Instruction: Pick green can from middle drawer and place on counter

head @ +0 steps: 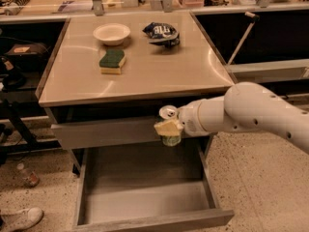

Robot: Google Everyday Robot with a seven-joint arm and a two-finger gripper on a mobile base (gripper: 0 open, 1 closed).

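1. Gripper status: the two-finger gripper [168, 127], at the end of the thick white arm [251, 111] reaching in from the right, is closed on the small green can with a shiny silver top [171, 139]. The silver top shows above the pale finger pads and the green base shows below them.

2. Can location: the green can hangs in the air, upright or nearly so. It is above the far part of the wide shallow grey metal middle drawer [145, 202] and just in front of the closed grey drawer front [106, 132]. It sits just below the near edge of the broad tan-grey metal counter [164, 71].

3. Drawer status: the middle drawer is pulled out toward the near side. Its flat floor shows nothing on it.

4. Completed: the pick appears done, because the can is gripped and clear of the drawer floor.

5. Remaining: raise the can above the counter edge, carry it to the far side over the counter, set it down and release it.

6. Counter contents: a green-and-yellow sponge [112, 62], a white bowl [111, 33] and a dark blue snack bag [161, 33] occupy the far half. The near right area looks suitable for placement.
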